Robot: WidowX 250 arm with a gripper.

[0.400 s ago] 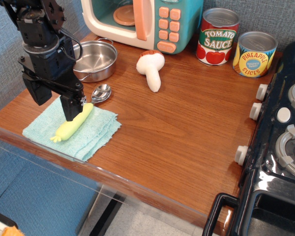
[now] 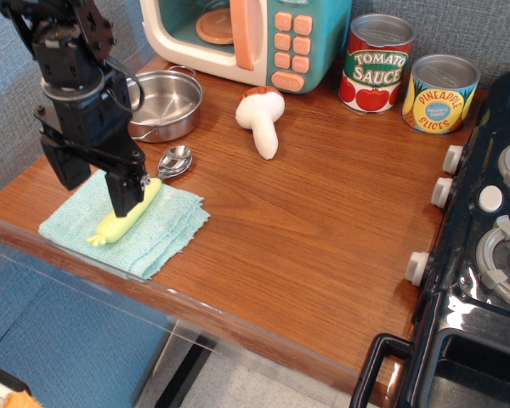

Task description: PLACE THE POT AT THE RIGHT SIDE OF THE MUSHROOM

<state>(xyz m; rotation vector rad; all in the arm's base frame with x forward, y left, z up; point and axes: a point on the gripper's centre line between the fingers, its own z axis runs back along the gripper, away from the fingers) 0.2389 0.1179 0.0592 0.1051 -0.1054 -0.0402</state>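
The shiny steel pot (image 2: 163, 104) sits at the back left of the wooden counter, next to the toy microwave. The white plush mushroom (image 2: 262, 119) lies to the right of the pot, its cap toward the microwave. My black gripper (image 2: 95, 187) is in front of the pot, low over the teal cloth. Its jaws are open and hold nothing. One fingertip (image 2: 124, 202) is at the yellow-green toy vegetable (image 2: 119, 223). The arm hides the pot's left rim.
A small metal spoon (image 2: 175, 160) lies between the pot and the teal cloth (image 2: 157, 234). The toy microwave (image 2: 255, 34) stands at the back. A tomato sauce can (image 2: 376, 64) and a pineapple can (image 2: 440, 93) stand at the back right. A black toy stove (image 2: 484, 246) is on the right.
The gripper has hardly moved over the cloth. Nothing else has moved.
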